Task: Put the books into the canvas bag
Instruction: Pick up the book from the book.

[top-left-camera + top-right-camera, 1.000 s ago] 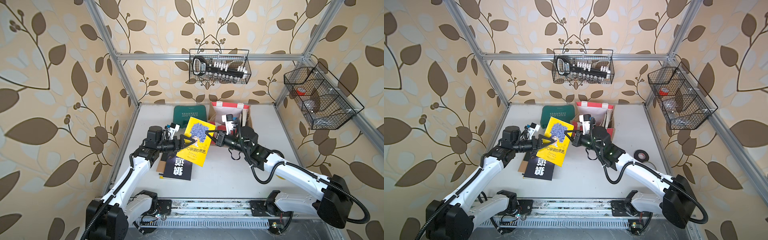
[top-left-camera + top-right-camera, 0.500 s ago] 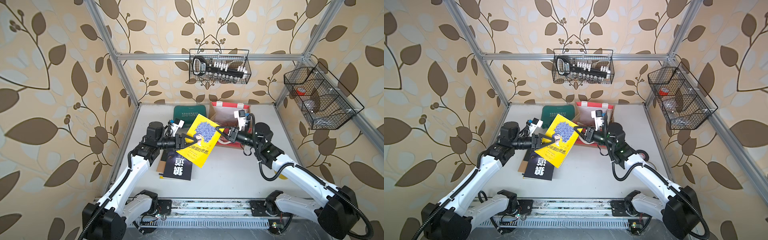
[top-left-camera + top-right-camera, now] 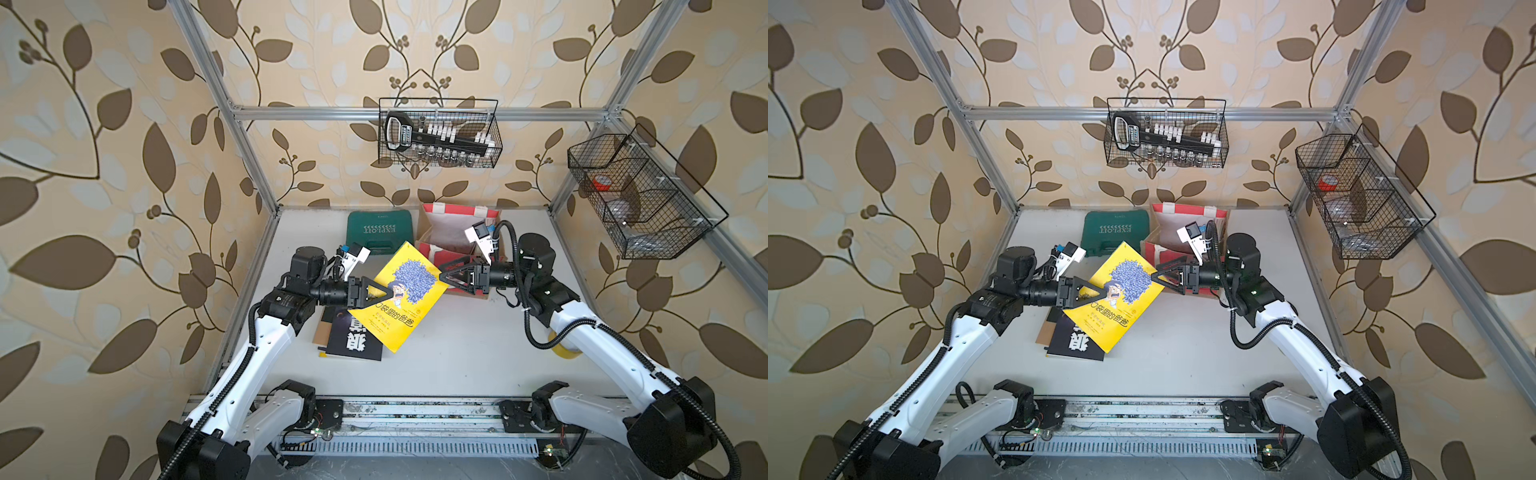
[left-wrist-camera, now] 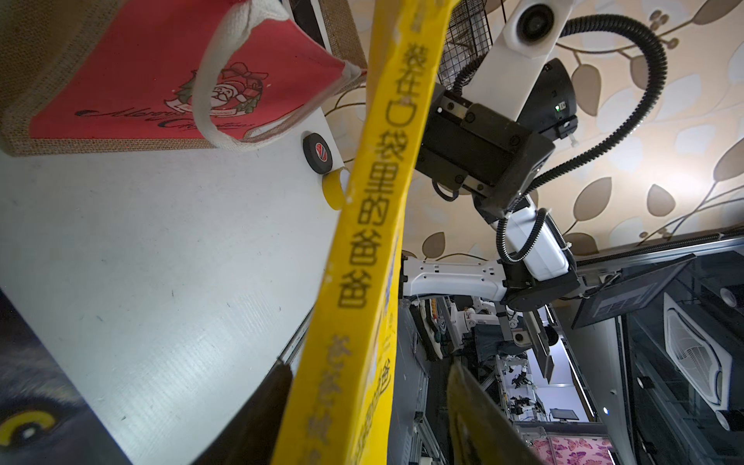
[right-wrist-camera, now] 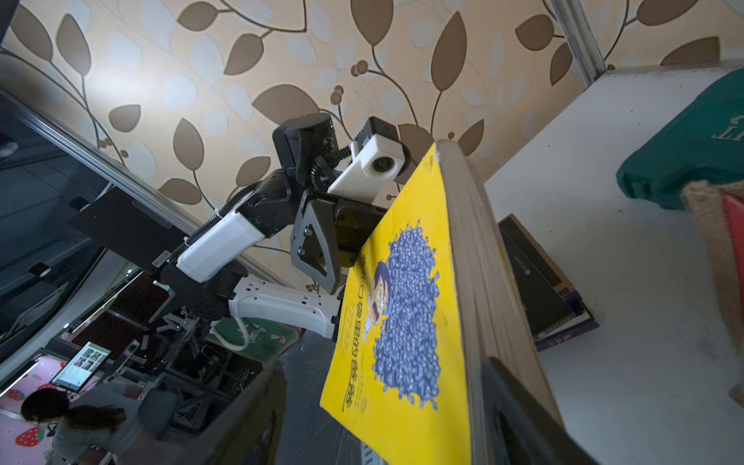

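**Left gripper** [image 3: 388, 293]: pinching the yellow book [image 3: 399, 307] at its spine edge. In both top views I see one finger lying across the cover. In the left wrist view the yellow book [image 4: 374, 201] runs edge-on between the fingers. The book is held clear of the table [image 3: 457, 353], tilted, with the cartoon cover turned upward.

**Right gripper** [image 3: 441, 277]: at the opposite, page-edge side of the same book, facing the left gripper. Its jaws are spread wide. In the right wrist view the yellow book [image 5: 402, 322] stands between the two fingers with a clear gap on the cover side. It grips nothing that I can see.

**Directly beneath the left gripper:** stack of books [image 3: 355, 340], flat on the table, with a black cover bearing large white characters on top. The yellow book's lower corner overlaps the stack in both top views. I cannot tell whether they touch.

**Just behind the right gripper:** canvas bag [image 3: 453, 210], mouth open, white lining showing. In the left wrist view its red panel and rope handle face the left gripper.

**Beyond the left gripper, beside the bag:** green tool case [image 3: 376, 228], closed and lying flat.

**Under the right forearm:** yellow tape roll [image 3: 561, 351]. The left wrist view shows a black tape roll [image 4: 318, 153] next to it.

**Farthest from both grippers, up on the walls:**
- back wire basket [image 3: 457, 162], past the bag
- side wire basket [image 3: 665, 232], out beyond the right arm
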Controlling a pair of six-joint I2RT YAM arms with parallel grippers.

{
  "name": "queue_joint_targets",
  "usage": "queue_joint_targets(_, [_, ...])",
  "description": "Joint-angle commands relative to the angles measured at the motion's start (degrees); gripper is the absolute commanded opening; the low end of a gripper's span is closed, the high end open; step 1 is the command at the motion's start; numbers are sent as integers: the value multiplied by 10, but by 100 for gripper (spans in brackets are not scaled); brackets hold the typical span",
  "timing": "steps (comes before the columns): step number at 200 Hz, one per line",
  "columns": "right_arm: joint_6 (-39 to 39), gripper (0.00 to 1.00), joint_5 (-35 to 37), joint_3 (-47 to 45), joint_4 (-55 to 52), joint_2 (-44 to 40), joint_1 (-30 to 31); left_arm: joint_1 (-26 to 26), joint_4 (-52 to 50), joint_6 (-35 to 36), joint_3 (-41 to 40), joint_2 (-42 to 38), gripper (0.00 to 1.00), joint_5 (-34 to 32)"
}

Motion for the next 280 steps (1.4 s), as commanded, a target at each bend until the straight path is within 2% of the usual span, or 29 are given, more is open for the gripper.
queue_joint_targets(1, [-65, 76, -29, 10, -75, 6, -1, -3, 41, 21, 26, -17, 0, 48])
queue_joint_targets(44, [-107, 78, 8, 7, -114, 14, 9, -5, 64, 8, 23, -23, 0, 60])
queue_joint_targets(111, [-157, 79, 109, 39, -165, 11, 24, -5, 77, 0, 17, -34, 0, 63])
queue_joint_targets(185, [-172, 80, 135, 60, -173, 13, 14, -8, 88, -7, 16, -38, 0, 76])
queue_joint_targets(215, [-179, 81, 115, 70, -175, 22, 13, -10, 98, -12, 13, -46, 0, 82])
queue_joint_targets(261, [-192, 80, -11, 69, -149, 34, 32, -11, 101, -13, 12, -46, 0, 76])
queue_joint_targets(272, [-195, 78, -23, 68, -147, 30, 37, -11, 101, -12, 12, -42, 0, 74])
queue_joint_targets(280, [-192, 72, -21, 67, -148, 27, 37, -11, 101, -11, 13, -39, 0, 73])
